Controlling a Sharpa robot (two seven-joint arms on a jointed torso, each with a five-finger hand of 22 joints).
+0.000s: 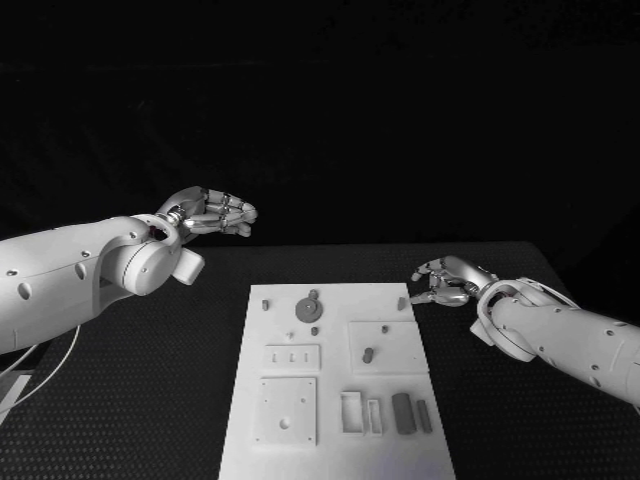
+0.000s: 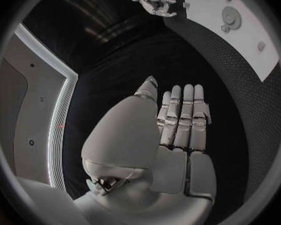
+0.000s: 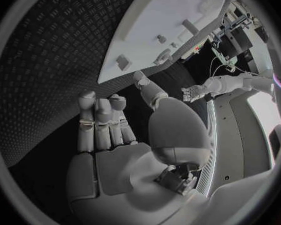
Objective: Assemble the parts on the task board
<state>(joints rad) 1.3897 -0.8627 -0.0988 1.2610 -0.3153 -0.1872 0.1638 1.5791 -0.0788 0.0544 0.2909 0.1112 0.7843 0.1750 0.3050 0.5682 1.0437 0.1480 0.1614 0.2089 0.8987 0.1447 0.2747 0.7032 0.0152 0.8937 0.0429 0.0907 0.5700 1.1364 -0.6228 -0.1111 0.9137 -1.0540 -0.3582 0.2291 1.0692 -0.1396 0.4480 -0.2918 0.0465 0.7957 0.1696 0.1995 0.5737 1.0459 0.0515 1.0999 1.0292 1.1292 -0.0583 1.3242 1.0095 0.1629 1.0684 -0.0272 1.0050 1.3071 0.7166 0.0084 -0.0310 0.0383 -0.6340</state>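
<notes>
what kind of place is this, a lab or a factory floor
Probably a robot test lab: a white task board with small grey parts on a black table, both hands, left hand and right hand, empty above it.

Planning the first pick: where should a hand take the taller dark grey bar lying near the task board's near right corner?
Judging by its pose, pinch the dark grey bar across its long sides, fingers coming down from above: it lies flat on the task board, with little space beside it.
</notes>
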